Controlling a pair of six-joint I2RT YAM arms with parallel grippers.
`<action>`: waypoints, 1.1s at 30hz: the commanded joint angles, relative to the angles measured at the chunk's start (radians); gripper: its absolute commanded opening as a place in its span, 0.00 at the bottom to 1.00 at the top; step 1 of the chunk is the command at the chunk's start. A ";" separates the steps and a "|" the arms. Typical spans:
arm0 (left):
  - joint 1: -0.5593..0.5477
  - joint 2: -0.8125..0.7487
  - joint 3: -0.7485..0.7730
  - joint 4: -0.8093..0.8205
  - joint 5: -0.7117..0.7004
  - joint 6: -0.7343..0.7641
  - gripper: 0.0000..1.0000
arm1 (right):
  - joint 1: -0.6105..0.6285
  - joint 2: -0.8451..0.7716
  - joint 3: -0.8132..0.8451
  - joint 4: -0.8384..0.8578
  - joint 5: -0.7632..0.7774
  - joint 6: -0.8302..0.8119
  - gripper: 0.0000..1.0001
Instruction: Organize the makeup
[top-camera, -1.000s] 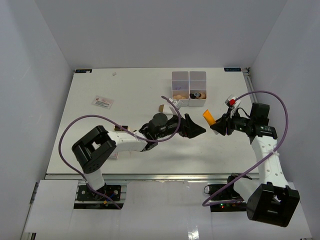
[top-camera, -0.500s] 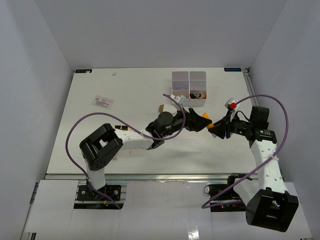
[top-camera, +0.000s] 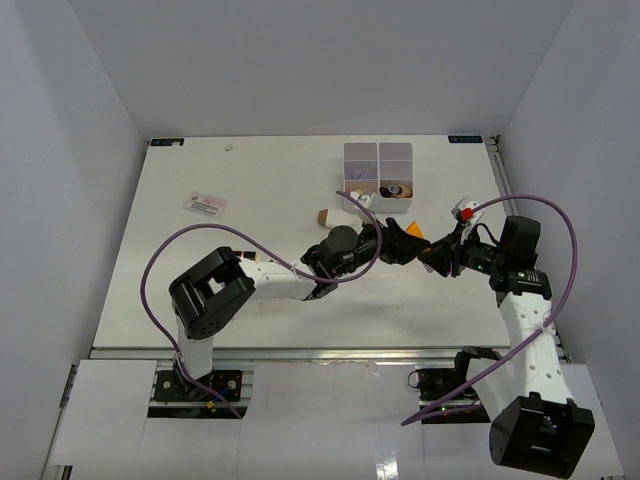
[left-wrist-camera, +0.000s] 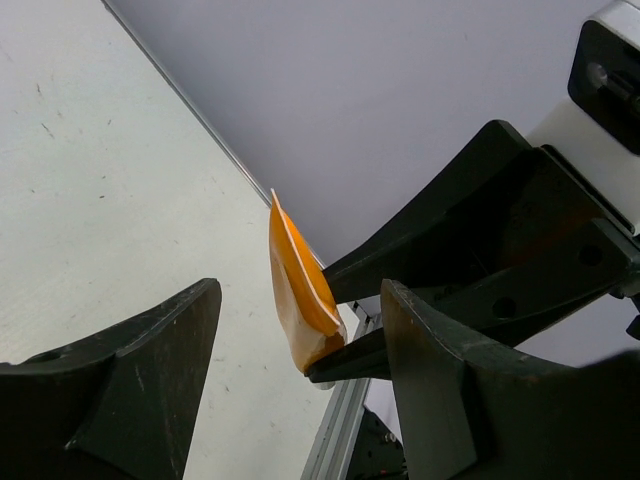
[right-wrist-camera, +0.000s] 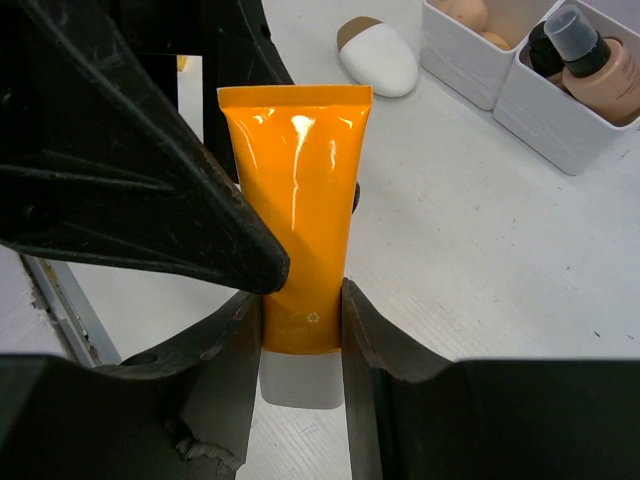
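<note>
My right gripper (right-wrist-camera: 300, 292) is shut on an orange tube (right-wrist-camera: 295, 200) just above its white cap and holds it above the table. The tube also shows in the top view (top-camera: 425, 250) and in the left wrist view (left-wrist-camera: 298, 285). My left gripper (left-wrist-camera: 300, 300) is open, with its jaws to either side of the tube's flat end and not touching it. One of its black fingers (right-wrist-camera: 130, 150) fills the left of the right wrist view. A white oval piece with a brown tip (right-wrist-camera: 375, 55) lies on the table beside the box.
The white compartment box (top-camera: 378, 175) stands at the back, holding tan sponges (right-wrist-camera: 465, 12) and a beige bottle (right-wrist-camera: 600, 75). A small brown item (top-camera: 322, 215) lies left of it. A white card (top-camera: 205, 205) lies at the left. The table's right edge rail (top-camera: 497, 180) is near the right arm.
My left gripper has reached right, from apart from the tube to straddling its end. My right gripper has shifted slightly with the tube still in it.
</note>
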 joint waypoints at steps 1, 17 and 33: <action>-0.012 -0.001 0.036 -0.005 -0.026 0.024 0.76 | 0.018 -0.036 -0.018 0.113 0.055 0.074 0.23; -0.018 0.028 0.096 -0.034 -0.006 0.050 0.45 | 0.026 -0.105 -0.059 0.178 0.093 0.097 0.36; 0.049 -0.156 -0.026 -0.163 0.063 0.209 0.36 | 0.024 -0.120 -0.029 0.042 0.002 -0.096 0.93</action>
